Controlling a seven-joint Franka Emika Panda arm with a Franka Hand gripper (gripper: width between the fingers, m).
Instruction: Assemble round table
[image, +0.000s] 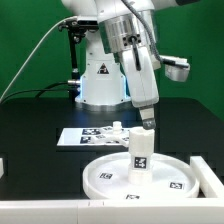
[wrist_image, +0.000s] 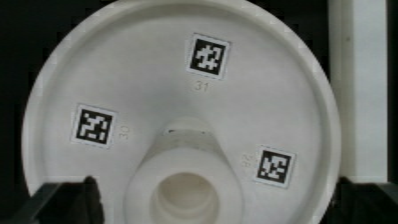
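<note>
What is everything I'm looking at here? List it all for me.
table: one, black, under everything.
round disc: one, white with small black tags, at the table's front.
post: one, white, standing upright at the disc's middle.
marker board: one, white with black tags, flat behind the disc.
small piece: one, white, at the marker board's edge; shape too small to tell.
block: one, white, at the exterior view's right edge.
backdrop: one, green, behind the table.
robot arm: one, white, at the table's back.
gripper: one, open, fingers either side of the post's top.
</note>
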